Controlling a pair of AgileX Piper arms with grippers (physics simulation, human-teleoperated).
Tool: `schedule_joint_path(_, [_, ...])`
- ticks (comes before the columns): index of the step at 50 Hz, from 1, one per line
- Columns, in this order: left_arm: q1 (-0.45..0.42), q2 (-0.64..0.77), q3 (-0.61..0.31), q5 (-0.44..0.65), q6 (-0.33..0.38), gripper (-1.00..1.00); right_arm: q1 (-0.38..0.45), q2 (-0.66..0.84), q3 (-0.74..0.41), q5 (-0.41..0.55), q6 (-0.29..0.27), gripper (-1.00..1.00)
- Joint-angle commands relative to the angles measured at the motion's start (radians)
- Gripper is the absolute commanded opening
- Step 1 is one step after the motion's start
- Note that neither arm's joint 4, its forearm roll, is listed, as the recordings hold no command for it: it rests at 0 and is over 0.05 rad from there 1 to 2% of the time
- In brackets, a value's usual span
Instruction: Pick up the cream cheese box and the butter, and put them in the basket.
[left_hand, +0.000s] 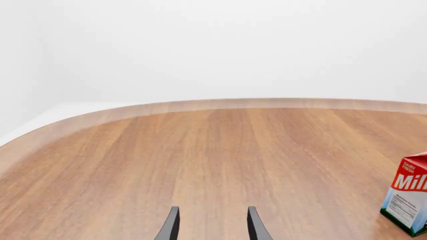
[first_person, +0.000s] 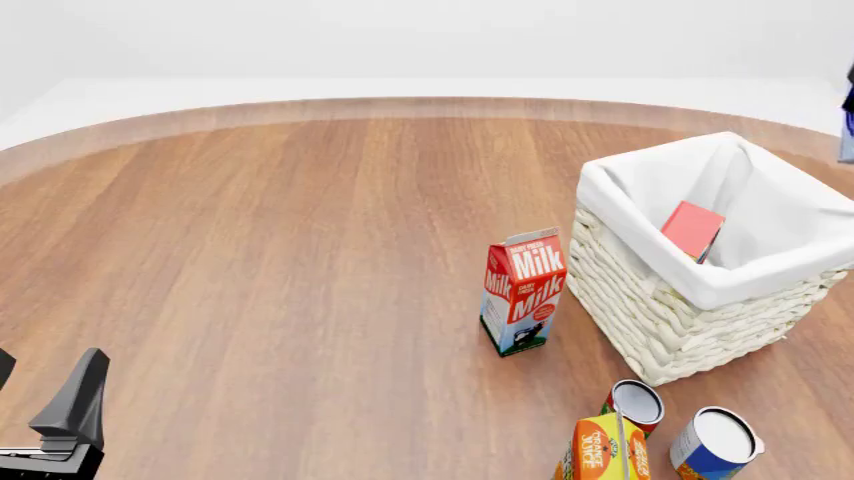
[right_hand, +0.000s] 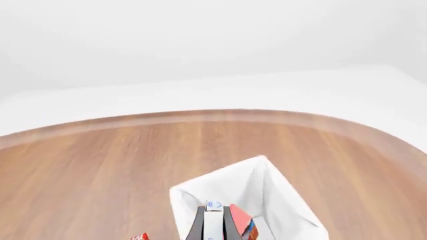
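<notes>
Above the white wicker basket (first_person: 694, 320) at the counter's (first_person: 294, 250) three o'clock side, the right tool (right_hand: 213, 222) is clamped on the cream cheese box (right_hand: 213, 220), its fingers pressed to the small white box. The butter (first_person: 693, 229) leans inside the basket, plain red back showing. At seven o'clock the left tool (left_hand: 212, 225) hangs with fingers apart, empty. A milk carton (first_person: 523, 291) stands just beside the basket.

You see a white woven basket (first_person: 667, 310), a red butter (first_person: 693, 228) carton inside, and a red-and-white milk carton (first_person: 523, 290) on brown wood.
</notes>
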Motion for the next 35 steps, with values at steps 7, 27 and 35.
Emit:
schedule_joint_path(7, [0.000, 0.000, 0.000, 0.000, 0.000, 1.00, -0.084, 0.039, 0.056, -0.072, 0.024, -1.00])
schedule_joint_path(27, [0.000, 0.000, 0.000, 0.000, 0.000, 1.00, -0.101, 0.060, 0.078, -0.102, 0.030, -1.00])
schedule_joint_path(35, [0.000, 0.000, 0.000, 0.000, 0.000, 1.00, -0.125, 0.070, 0.098, -0.128, 0.043, -1.00])
